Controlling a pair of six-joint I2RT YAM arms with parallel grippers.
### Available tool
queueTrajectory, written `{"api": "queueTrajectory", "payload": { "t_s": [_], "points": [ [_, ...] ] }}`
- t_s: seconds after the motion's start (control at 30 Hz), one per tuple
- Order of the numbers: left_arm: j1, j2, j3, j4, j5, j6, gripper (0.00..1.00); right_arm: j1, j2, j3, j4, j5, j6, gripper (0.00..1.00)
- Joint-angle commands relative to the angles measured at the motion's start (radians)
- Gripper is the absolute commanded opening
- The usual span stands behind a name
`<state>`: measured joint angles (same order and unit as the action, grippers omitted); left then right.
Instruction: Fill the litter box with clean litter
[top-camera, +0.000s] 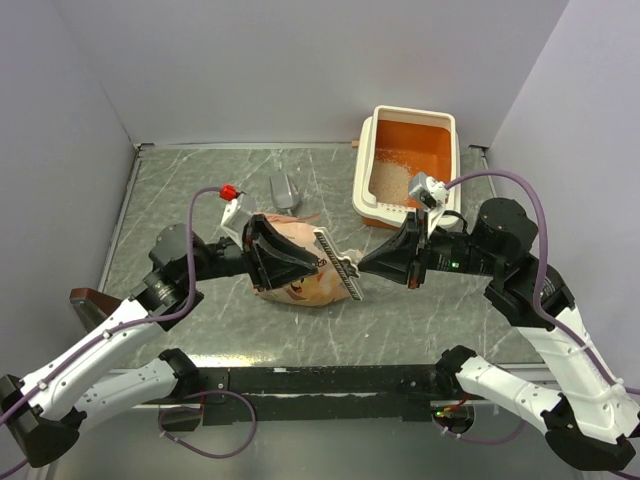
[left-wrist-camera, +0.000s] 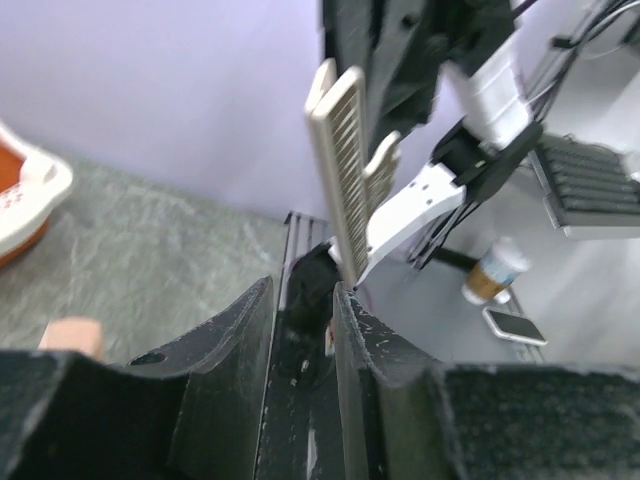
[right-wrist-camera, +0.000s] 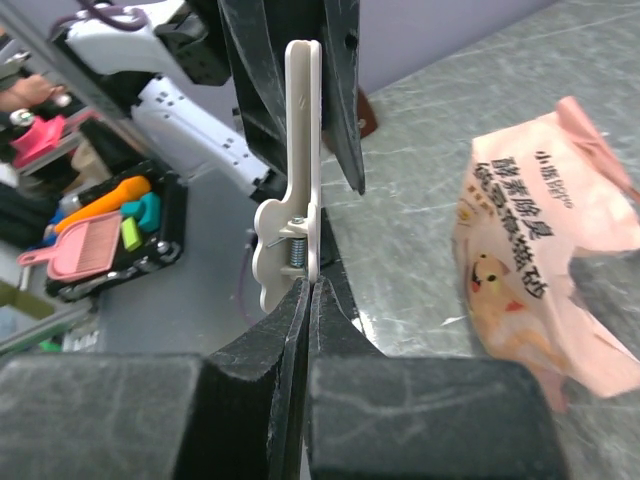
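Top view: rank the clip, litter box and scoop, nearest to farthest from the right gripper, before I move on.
1. The clip: clamped in the right gripper, at its tips.
2. The litter box: just beyond the gripper, at the far right of the table.
3. The scoop: farthest, at the far side, left of the box.

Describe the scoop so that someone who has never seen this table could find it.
Start at the orange litter box at the far right of the table. Go left to the pink bag in the middle; the scoop lies just beyond it. It is the only small grey metal thing.
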<state>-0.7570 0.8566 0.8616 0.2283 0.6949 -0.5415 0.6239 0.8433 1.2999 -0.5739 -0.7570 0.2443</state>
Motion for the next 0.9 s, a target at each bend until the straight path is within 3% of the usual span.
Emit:
{"api": "queueTrajectory", "payload": {
  "t_s": [0.0, 0.3, 0.87],
  "points": [
    [-0.002, -0.033, 0.008, 0.213, 0.057, -0.124, 0.35, 0.005, -0.01, -0.013, 0.111, -0.093, 0.012, 0.0],
    [-0.004, -0.05, -0.009, 0.269, 0.054, -0.166, 0.36, 0.036, -0.01, -0.016, 0.15, -0.142, 0.024, 0.0],
    [-0.004, -0.056, 0.019, 0.273, 0.054, -0.152, 0.37, 0.132, 0.02, -0.036, 0.161, -0.053, 0.02, 0.0]
  ]
}}
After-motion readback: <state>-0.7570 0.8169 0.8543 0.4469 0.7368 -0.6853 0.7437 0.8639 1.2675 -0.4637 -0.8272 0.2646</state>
